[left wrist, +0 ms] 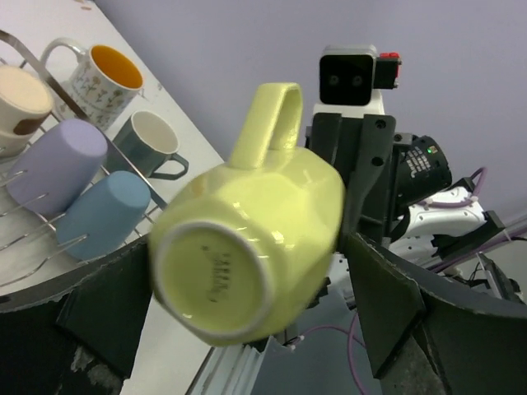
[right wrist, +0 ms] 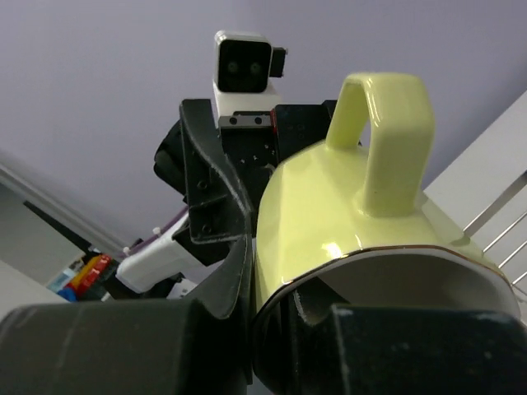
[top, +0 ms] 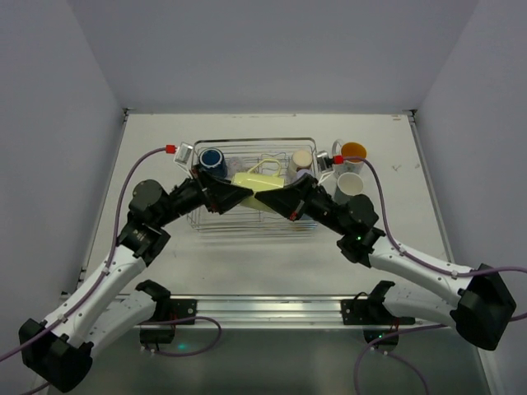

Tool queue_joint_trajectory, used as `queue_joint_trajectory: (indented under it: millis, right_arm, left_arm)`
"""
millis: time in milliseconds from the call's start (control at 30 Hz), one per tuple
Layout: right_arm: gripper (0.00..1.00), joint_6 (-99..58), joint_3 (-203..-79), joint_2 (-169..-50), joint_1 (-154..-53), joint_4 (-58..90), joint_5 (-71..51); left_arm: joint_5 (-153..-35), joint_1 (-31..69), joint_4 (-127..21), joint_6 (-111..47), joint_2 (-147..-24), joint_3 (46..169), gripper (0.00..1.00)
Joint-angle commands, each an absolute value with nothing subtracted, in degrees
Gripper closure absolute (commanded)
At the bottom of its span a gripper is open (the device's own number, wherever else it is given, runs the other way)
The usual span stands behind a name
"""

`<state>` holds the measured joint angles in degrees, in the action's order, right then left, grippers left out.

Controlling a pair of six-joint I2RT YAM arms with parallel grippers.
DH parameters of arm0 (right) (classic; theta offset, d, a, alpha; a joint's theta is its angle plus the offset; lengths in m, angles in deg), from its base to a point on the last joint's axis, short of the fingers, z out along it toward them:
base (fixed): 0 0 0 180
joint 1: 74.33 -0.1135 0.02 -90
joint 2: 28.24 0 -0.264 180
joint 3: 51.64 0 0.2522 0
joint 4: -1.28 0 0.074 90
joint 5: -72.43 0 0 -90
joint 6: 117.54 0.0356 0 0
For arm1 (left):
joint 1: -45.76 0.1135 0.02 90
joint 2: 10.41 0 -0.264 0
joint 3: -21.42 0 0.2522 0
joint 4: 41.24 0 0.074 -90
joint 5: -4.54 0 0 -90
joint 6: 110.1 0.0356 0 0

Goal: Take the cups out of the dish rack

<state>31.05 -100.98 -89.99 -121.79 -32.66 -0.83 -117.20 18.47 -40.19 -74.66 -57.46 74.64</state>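
Above the dish rack: my two arms lean in from either side, forearms angled inward, wrists meeting nose to nose over the wires.
Left end effector: letting go of the body of the yellow-green mug, with the fingers open on either side and its base facing my wrist camera.
Right end effector: gripping the same mug at the rim, one finger inside the mouth and one outside.
Mug pose: lying sideways between my wrists, over the rack.
Writing: a moulded mark on the mug's base, too blurred to read; a label on my right wrist housing, too small to read.
Other cups: a lavender cup and a light blue cup lie in the rack; a white mug with orange inside stands on the tabletop just beside it.
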Motion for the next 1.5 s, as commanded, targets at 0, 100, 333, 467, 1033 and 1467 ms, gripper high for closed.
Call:
queue_joint_trajectory:
  millis: [0,100,333,467,1033,1467]
  right_arm:
    - [1.00,30.21,-101.79,-88.71,-121.70,-33.42,-6.13]
    - [1.00,25.65,-103.02,-84.94,-121.70,-22.08,-8.77]
    - [1.00,11.34,-112.85,-76.58,-120.39,10.08,-19.83]
    - [1.00,5.34,-122.34,-76.40,-112.77,30.21,-26.53]
    - [1.00,-4.51,-141.59,-108.99,-71.43,45.10,-27.76]
    - [1.00,-4.25,-148.99,-131.07,-69.41,45.36,-23.72]
  left_arm:
    - [-118.16,17.11,-42.03,-67.93,-56.38,78.32,0.02]
    - [-113.86,17.11,-52.65,-59.76,-55.77,82.09,0.00]
    - [-102.08,17.11,-69.92,-45.77,-54.62,86.68,0.00]
    - [-97.25,17.11,-75.90,-39.10,-54.01,86.68,0.00]
    - [-94.42,17.19,-74.68,-33.63,-47.15,74.82,0.00]
    - [-94.25,17.28,-75.21,-33.54,-48.47,74.82,0.00]
